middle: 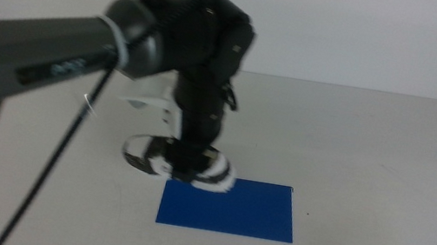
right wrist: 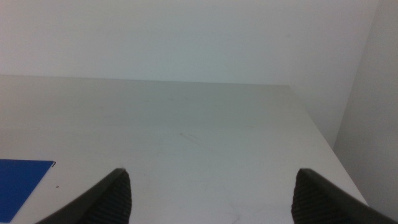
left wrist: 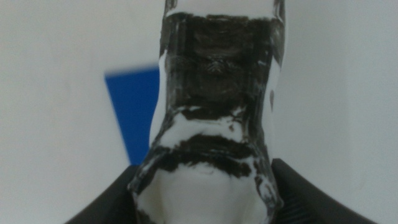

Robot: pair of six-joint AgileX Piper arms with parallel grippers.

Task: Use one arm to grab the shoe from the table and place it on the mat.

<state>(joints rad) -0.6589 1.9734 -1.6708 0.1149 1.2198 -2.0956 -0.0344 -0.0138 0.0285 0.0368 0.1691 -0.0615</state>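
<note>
White-and-black marbled shoe [middle: 181,162] sits clasped in the left gripper [middle: 185,168], its fingers [left wrist: 298,193] pinching both sides, at the blue mat's [middle: 231,208] far corner. Letting go now risks it straddling the edge onto the bench [middle: 389,158]. Right gripper [right wrist: 211,199] waits, fingers spread.

The table [middle: 389,158] is plain off-white and matte. A blue mat [middle: 228,205] lies flat on it, just beside and slightly nearer the camera than the left gripper [middle: 186,168]. The shoe [middle: 181,162] sits at the gripper, its toe end reaching the mat's far corner; whether its sole touches the table cannot be told. The right gripper [right wrist: 211,193] hangs over bare table, the mat's corner off to one side.
</note>
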